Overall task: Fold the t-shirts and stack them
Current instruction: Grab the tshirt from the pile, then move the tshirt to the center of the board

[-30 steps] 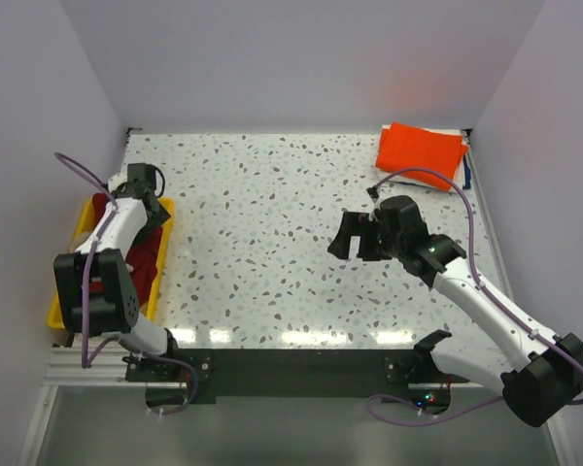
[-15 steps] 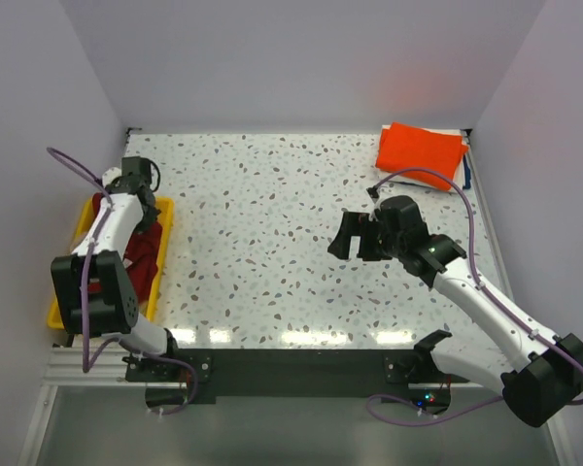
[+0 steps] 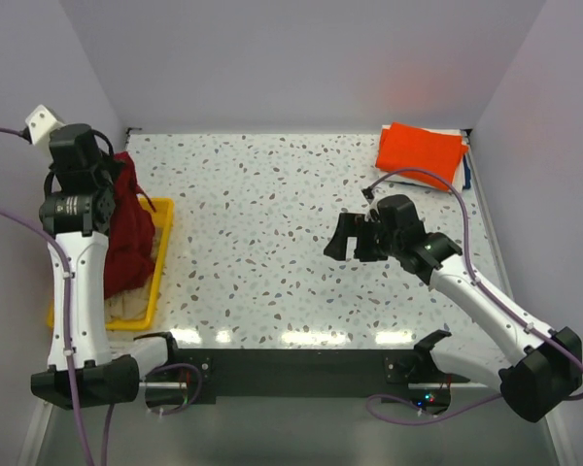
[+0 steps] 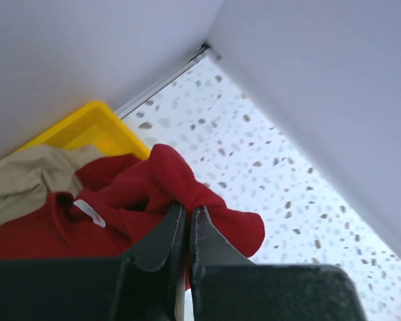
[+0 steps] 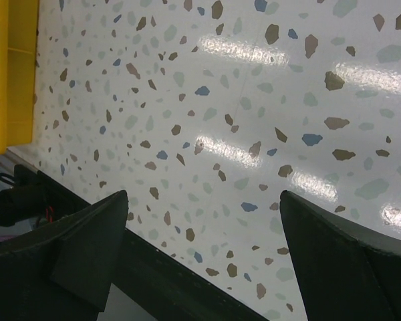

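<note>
**Left of frame.** The left claw [image 4: 187, 208] is pinched tight on a fold of the dark red t-shirt [image 3: 126, 228]. The shirt hangs over the yellow tray [image 3: 159, 277], with one side hidden behind the arm. The beige t-shirt [image 4: 23, 177] lies in the tray, largely covered by red cloth.

**Upper right.** The orange t-shirt [image 3: 420, 150] lies folded in the worktop [image 3: 262, 214] corner. A blue strip [image 3: 466, 175] beside it is too small to identify.

**Centre right.** The right claw [image 5: 204, 200] has its jaws wide and holds nothing, above bare worktop.

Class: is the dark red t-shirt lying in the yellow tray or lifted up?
Lifted, partly: the left gripper is shut on a bunch of the dark red cloth t-shirt, which hangs down into the yellow plastic tray.
</note>
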